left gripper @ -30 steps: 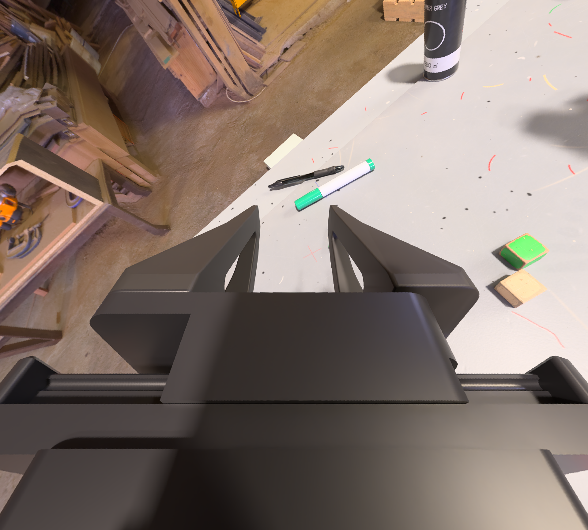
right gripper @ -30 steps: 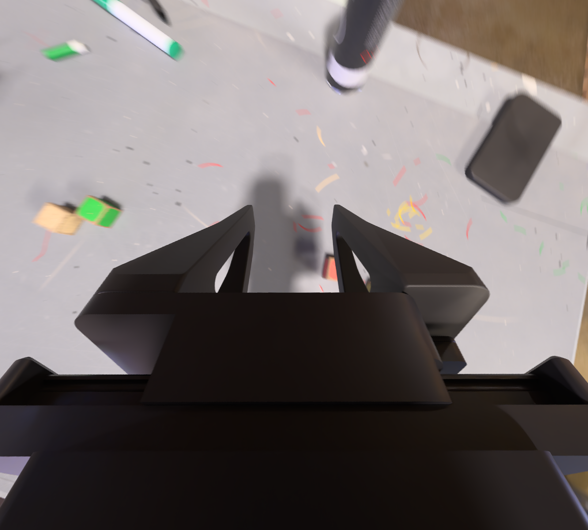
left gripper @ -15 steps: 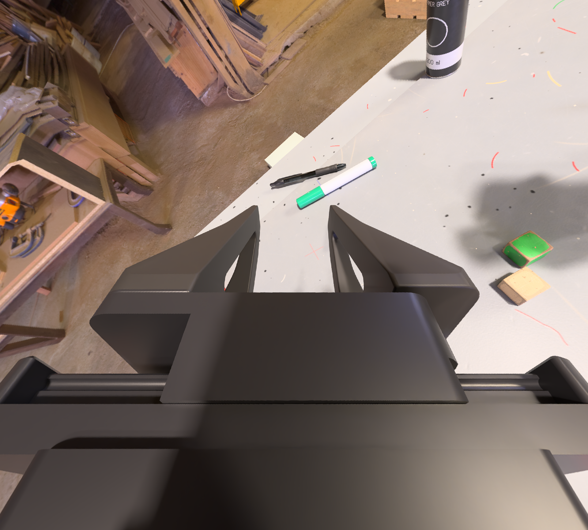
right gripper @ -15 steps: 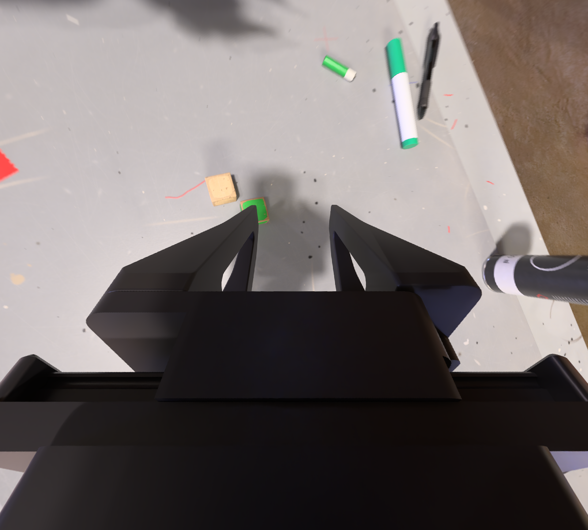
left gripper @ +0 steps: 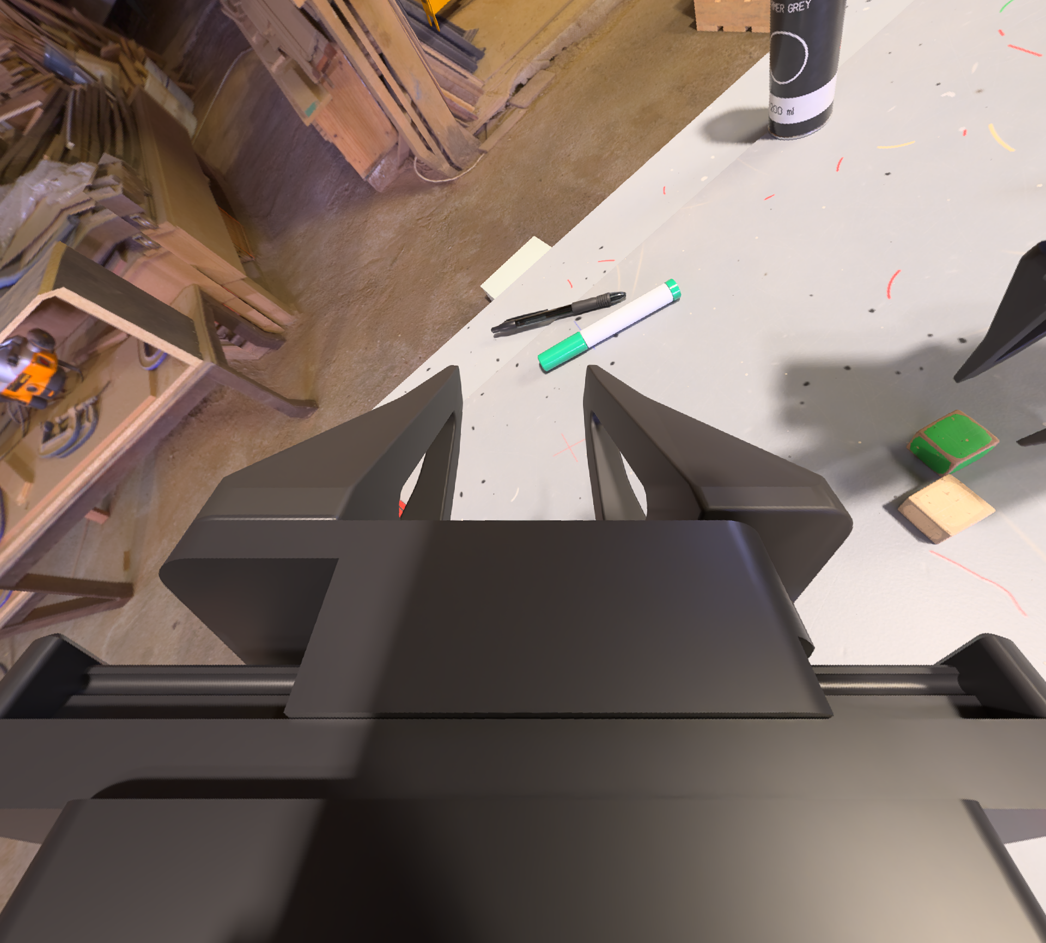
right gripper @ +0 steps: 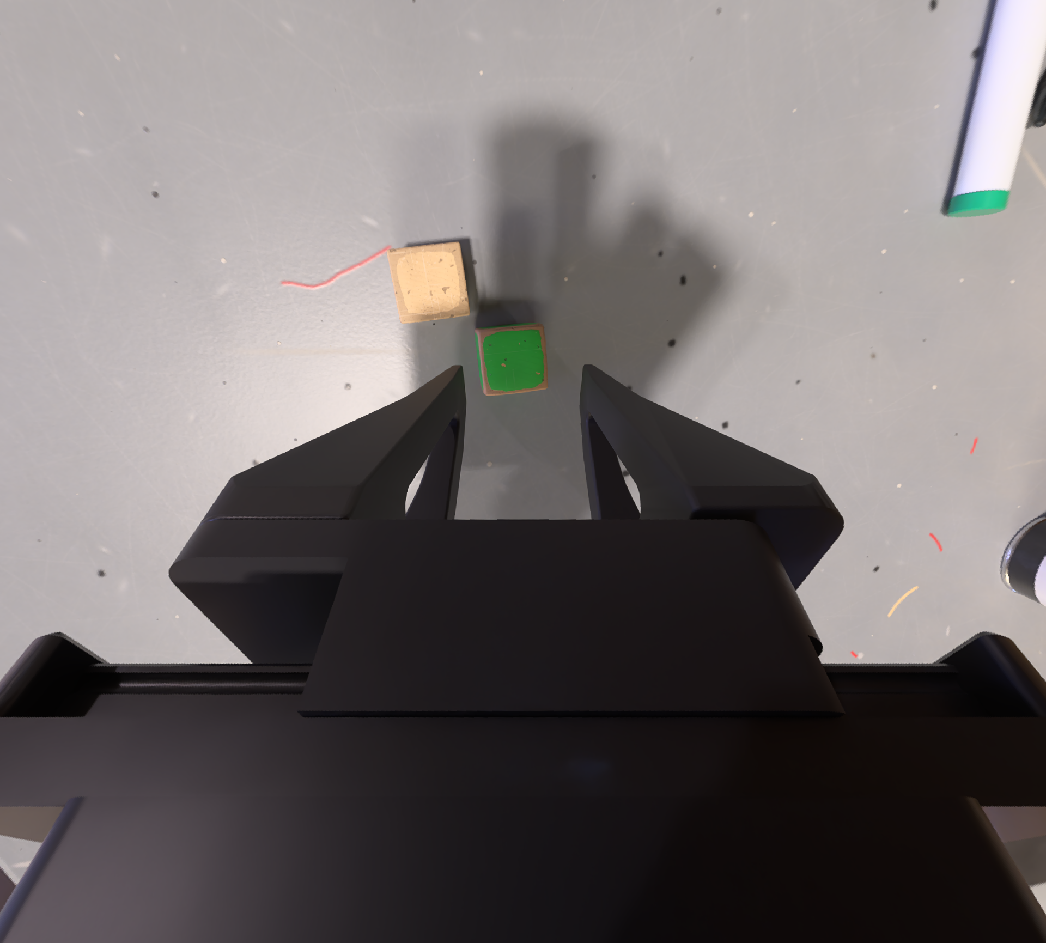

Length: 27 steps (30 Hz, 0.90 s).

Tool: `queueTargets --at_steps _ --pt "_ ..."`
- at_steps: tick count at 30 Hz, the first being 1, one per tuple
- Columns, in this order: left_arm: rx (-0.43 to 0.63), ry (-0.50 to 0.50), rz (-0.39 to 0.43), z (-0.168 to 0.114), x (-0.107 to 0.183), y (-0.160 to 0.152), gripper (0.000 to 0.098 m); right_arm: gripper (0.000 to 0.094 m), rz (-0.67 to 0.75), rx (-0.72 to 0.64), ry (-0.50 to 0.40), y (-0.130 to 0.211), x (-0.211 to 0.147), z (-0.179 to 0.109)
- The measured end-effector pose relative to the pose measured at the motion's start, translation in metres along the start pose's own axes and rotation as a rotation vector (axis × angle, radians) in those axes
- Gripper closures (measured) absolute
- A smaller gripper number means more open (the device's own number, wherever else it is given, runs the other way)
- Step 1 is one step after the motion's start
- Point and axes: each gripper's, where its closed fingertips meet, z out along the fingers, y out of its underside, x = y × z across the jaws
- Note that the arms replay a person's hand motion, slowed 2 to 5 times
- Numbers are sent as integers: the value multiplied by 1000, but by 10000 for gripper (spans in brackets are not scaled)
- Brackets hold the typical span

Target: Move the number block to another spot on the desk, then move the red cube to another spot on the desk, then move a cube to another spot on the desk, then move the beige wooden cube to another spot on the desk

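At centre frame, right claw (right gripper: pixel 522 369) hung spread above green cube (right gripper: pixel 511 359), beside beige cube (right gripper: pixel 430 281); left claw (left gripper: pixel 521 372) spread, idle. Probably the third step; next, lower and pinch.

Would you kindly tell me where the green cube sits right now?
In the right wrist view the green cube lies on the desk just beyond the open right claw, diagonally beside the beige wooden cube.
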Motion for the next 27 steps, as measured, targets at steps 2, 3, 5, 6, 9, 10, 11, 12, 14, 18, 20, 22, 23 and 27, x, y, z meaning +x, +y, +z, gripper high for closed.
queueTargets --at_steps 2,3,5,6,9,10,11,12,14,18,20,22,23,27 --pt "-1 -2 -1 0 -1 0 612 593 -9 -37 2 3 -1 6" --pt "-1 -2 -1 0 -1 1 612 591 -13 -56 6 5 -1 9" --pt "-2 -3 -1 -1 -2 1 612 589 -20 -88 15 9 -1 14" --pt "-2 -3 -1 -1 -2 1 612 589 -22 -101 18 10 -1 17" --pt "-5 -2 0 -1 -2 2 612 589 -27 -120 20 11 -2 22" --pt "-6 -2 1 -1 -2 2 612 589 -28 -122 18 12 -2 23" --pt "-6 -2 2 -1 -2 2 612 589 -28 -124 17 12 -3 25" --pt "-7 -2 2 -1 -2 2 612 590 -28 -127 16 12 -3 26" --pt "-8 -2 4 -1 -2 2 612 591 -30 -136 18 12 -2 27" --pt "-9 -1 8 -1 -2 2 612 591 -36 -169 35 15 0 31" --pt "-9 -2 10 -1 -2 2 612 590 -39 -181 36 17 -1 33" --pt "-10 -2 13 -1 -2 2 612 589 -40 -190 30 18 -2 35" --pt "-11 -2 15 -1 -1 2 612 589 -41 -195 27 18 -3 37" --pt "-16 0 22 0 0 3 612 588 -48 -214 21 21 -4 41"
